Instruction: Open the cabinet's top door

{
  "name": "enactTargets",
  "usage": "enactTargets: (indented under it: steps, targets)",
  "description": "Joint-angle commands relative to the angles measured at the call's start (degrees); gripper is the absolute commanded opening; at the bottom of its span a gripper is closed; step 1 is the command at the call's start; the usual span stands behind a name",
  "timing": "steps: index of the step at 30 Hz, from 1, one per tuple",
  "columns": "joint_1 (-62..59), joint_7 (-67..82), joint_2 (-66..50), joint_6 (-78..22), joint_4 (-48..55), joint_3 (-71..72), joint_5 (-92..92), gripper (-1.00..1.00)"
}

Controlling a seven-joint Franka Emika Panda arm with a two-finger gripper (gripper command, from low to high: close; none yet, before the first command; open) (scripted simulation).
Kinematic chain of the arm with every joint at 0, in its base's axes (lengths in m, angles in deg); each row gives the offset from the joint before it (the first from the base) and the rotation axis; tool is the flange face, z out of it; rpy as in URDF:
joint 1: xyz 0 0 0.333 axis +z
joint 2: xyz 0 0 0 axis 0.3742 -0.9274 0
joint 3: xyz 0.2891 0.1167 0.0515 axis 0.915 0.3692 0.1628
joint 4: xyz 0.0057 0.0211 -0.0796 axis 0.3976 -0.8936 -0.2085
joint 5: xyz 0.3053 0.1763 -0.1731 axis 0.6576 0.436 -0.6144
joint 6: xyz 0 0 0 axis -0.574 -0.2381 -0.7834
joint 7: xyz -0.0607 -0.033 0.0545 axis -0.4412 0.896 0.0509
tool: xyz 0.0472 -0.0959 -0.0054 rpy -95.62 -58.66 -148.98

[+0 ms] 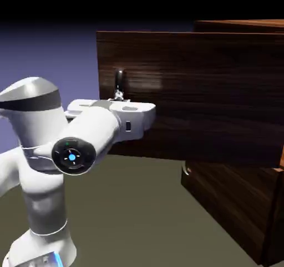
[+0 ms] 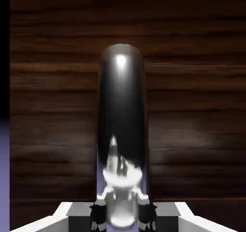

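The cabinet (image 1: 238, 205) is dark glossy wood and stands at the exterior view's right. Its top door (image 1: 199, 94) is a wide wood-grain panel, swung out from the cabinet body and facing the camera. The door's curved silver handle (image 1: 119, 78) stands near its left edge. My gripper (image 1: 118, 97) reaches that handle from the white hand below it. In the hand view the handle (image 2: 122, 110) rises large between the two fingertips (image 2: 98, 212), with the door's wood (image 2: 192, 106) behind. My gripper (image 2: 122, 212) is shut on the handle.
The lower panel's silver handle (image 1: 186, 170) shows under the open door at the far left end of the cabinet's front. My white arm (image 1: 72, 149) fills the lower left of the exterior view. The olive table top (image 1: 144, 216) spreads between the arm and the cabinet.
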Motion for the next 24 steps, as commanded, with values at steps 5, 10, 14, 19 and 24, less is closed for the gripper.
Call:
enactTargets:
  steps: [5,10,14,19,24]
  targets:
    - [6.59,-0.35,-1.85,-10.28,10.37,-5.46,-4.03,-1.0]
    - [13.95,-1.11,-2.95,-19.41,20.76,-9.22,-6.57,-1.0]
    - [20.04,-1.96,-3.48,-26.2,29.06,-11.43,-7.88,-1.0]
    - [27.73,-3.29,-3.91,-34.23,39.45,-13.49,-8.84,-1.0]
    - [34.57,-4.77,-4.18,-41.08,48.75,-14.83,-9.17,-1.0]
